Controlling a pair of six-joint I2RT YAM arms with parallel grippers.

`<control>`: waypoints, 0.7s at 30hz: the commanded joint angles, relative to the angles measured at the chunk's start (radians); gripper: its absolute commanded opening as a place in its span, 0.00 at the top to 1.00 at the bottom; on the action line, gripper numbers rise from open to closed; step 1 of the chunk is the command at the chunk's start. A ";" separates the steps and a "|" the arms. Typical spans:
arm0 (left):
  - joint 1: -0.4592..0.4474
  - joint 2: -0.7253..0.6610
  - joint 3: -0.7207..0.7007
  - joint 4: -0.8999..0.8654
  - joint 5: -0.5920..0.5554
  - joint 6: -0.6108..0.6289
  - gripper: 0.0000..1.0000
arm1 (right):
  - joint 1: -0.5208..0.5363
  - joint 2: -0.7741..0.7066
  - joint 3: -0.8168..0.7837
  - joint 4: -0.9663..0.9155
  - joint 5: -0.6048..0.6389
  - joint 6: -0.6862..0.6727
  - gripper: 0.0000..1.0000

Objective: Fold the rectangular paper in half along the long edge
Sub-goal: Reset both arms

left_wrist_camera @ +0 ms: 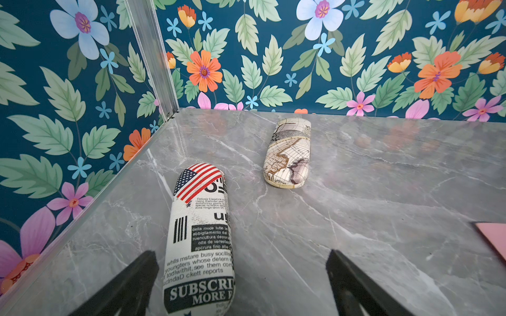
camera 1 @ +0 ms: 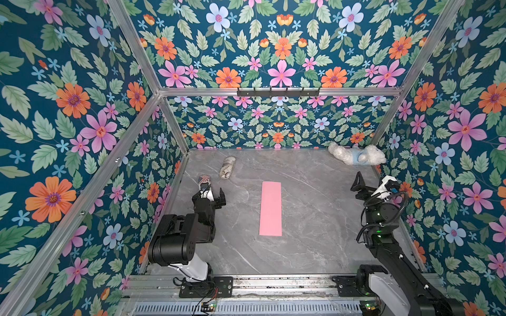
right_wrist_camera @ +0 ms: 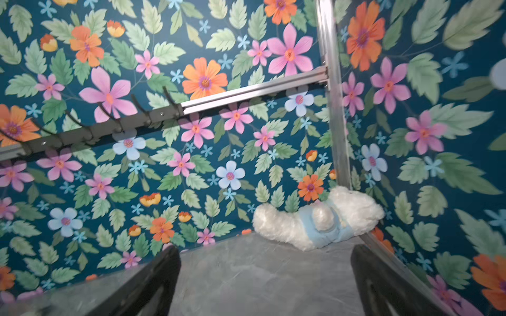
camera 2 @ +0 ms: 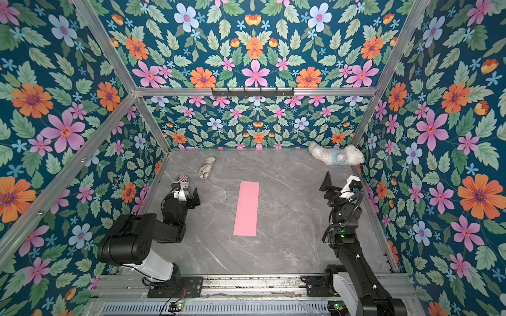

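Note:
The rectangular paper [camera 1: 270,208] [camera 2: 246,208] is a narrow light-pink strip lying flat in the middle of the grey marble table, its long side running away from the arms. Only one corner of it [left_wrist_camera: 492,236] shows in the left wrist view. My left gripper [camera 1: 212,191] [camera 2: 186,191] [left_wrist_camera: 241,257] hovers open at the left, well apart from the paper, its jaws wide over the near end of a newspaper-print glasses case [left_wrist_camera: 200,235]. My right gripper [camera 1: 357,187] [camera 2: 325,187] [right_wrist_camera: 264,251] is open and empty at the right, pointing at the far right corner.
A map-print glasses case [camera 1: 227,167] [left_wrist_camera: 289,153] lies far left, just beyond the newspaper-print one [camera 1: 204,181]. A white and blue plush toy [camera 1: 356,156] [right_wrist_camera: 317,221] fills the far right corner. Floral walls with aluminium posts close three sides; a black hook rail [camera 1: 278,92] hangs on the back wall.

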 commanded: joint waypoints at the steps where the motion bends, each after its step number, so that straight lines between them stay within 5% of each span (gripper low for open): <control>1: 0.000 -0.001 0.004 -0.007 0.004 0.006 0.00 | -0.067 -0.028 -0.093 0.003 -0.034 0.067 0.01; 5: 0.000 -0.001 0.004 -0.008 0.003 0.006 0.00 | -0.026 0.079 -0.106 -0.044 0.038 -0.004 0.01; 18: 0.001 -0.001 0.004 -0.008 0.005 0.006 0.00 | -0.025 0.615 -0.264 0.788 -0.011 -0.030 0.01; 21: 0.001 -0.001 0.004 -0.008 0.004 0.006 0.00 | -0.024 0.567 -0.185 0.552 -0.020 -0.037 0.01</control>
